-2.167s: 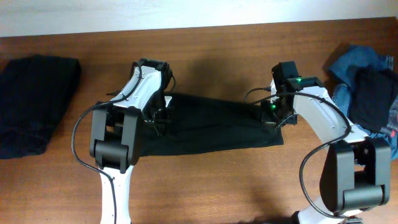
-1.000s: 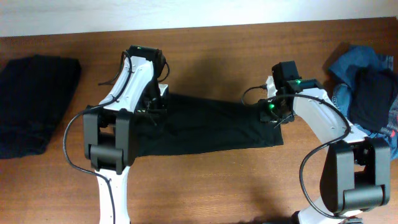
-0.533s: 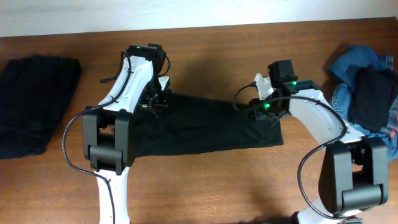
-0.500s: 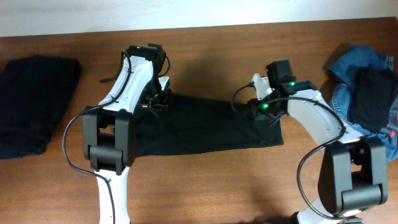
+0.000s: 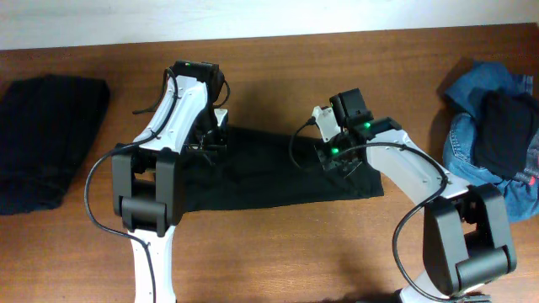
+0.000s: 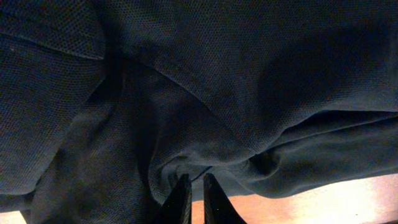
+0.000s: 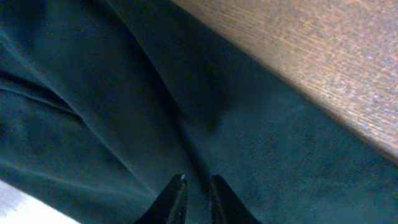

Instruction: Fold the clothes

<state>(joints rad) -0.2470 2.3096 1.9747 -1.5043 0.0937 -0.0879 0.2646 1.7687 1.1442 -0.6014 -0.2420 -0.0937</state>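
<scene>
A black garment (image 5: 269,172) lies spread flat mid-worktop (image 5: 278,252). The left gripper (image 6: 193,190) hovers empty above its left part, jaws almost together. The right gripper (image 7: 196,190) has its jaws slightly open above a crease near the upper-right edge

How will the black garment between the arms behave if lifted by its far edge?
Probably floppy: the black garment puckers into folds at the left gripper. Likely light: thin knit, lying flat on the table. Lifted by one edge, the rest should sag and drag.
</scene>
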